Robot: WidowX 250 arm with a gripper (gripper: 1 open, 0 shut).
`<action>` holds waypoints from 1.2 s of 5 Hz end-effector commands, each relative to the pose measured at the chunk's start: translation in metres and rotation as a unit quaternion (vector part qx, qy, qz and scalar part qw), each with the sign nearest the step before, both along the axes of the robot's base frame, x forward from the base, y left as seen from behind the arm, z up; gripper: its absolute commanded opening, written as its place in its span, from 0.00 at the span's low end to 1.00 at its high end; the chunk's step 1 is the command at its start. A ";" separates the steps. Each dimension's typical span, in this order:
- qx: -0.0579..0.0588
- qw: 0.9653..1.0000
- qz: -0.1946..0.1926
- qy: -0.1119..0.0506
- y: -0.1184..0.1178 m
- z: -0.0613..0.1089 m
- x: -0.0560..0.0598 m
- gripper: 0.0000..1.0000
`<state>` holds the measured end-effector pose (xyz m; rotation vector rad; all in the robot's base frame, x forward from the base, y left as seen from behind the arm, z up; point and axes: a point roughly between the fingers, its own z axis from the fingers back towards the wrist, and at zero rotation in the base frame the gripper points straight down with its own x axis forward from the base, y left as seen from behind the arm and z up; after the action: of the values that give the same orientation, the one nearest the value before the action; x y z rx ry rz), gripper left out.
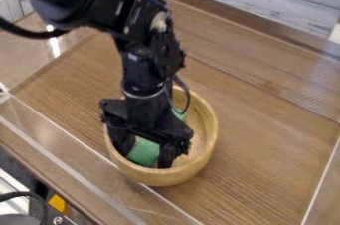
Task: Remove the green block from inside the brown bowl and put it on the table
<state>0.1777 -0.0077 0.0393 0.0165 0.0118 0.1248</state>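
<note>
The brown bowl (196,151) sits on the table (265,80) near the front. Inside it lies the green block (145,152), mostly covered by my gripper, with green showing between the fingers and behind the gripper at its upper right. My black gripper (145,149) points straight down into the bowl, its jaws spread wide on either side of the block. One finger (117,136) stands at the bowl's left inner wall, the other near the middle. I cannot tell whether the fingers touch the block.
Low clear plastic walls (54,144) edge the table at the front and left. A pale plank wall (285,0) runs behind the table. Bare wood-grain surface lies to the right of and behind the bowl.
</note>
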 end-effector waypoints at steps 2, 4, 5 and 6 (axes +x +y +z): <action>0.002 1.000 0.000 -0.009 0.013 -0.014 0.006 0.00; -0.004 0.999 -0.051 -0.010 0.011 -0.008 0.014 0.00; -0.007 0.999 -0.046 -0.010 0.012 0.004 0.015 0.00; -0.011 0.999 -0.041 -0.013 0.014 0.017 0.017 0.00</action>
<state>0.1855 0.0040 0.0484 -0.0076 0.0290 0.0318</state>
